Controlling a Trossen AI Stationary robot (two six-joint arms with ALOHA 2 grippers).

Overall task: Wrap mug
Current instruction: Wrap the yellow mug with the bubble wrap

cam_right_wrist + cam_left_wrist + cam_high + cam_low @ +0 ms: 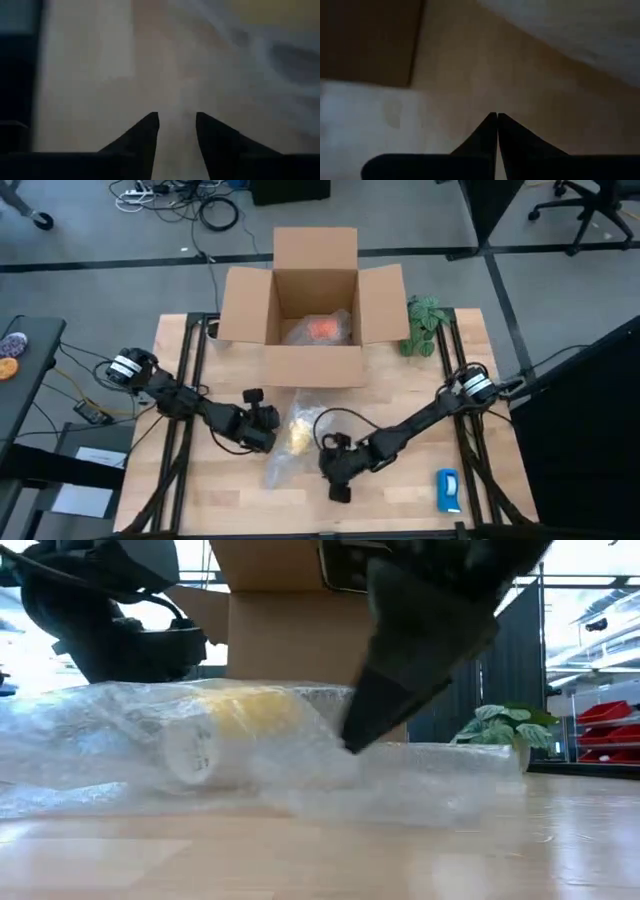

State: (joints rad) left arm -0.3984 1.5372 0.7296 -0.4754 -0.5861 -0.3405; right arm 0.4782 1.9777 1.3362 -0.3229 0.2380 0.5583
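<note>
The orange mug [322, 328] lies inside the open cardboard box [315, 365] at the table's far middle, with clear bubble wrap around it. On the table in front of the box lies a second sheet of bubble wrap [290, 442] over a yellow-and-white object [225, 730]. My left gripper [272, 422] is low at that sheet's left side, and its fingers [496, 117] are shut with nothing visible between them. My right gripper [324, 450] is low at the sheet's right side and open [177, 117], pointing at the table. My right gripper comes slanting down from the right; one dark fingertip [352, 743] stands at the bubble wrap's upper fold [335, 755] beside the yellow-and-white object. I cannot tell whether it touches the wrap. Whether my left gripper touches the wrap cannot be told either.
A flat blue-and-white object [448, 490] lies near the table's right front corner. A small green plant [424, 325] stands right of the box. The box's flaps spread out to the left, right and far side. Bare wood shows along the near edge.
</note>
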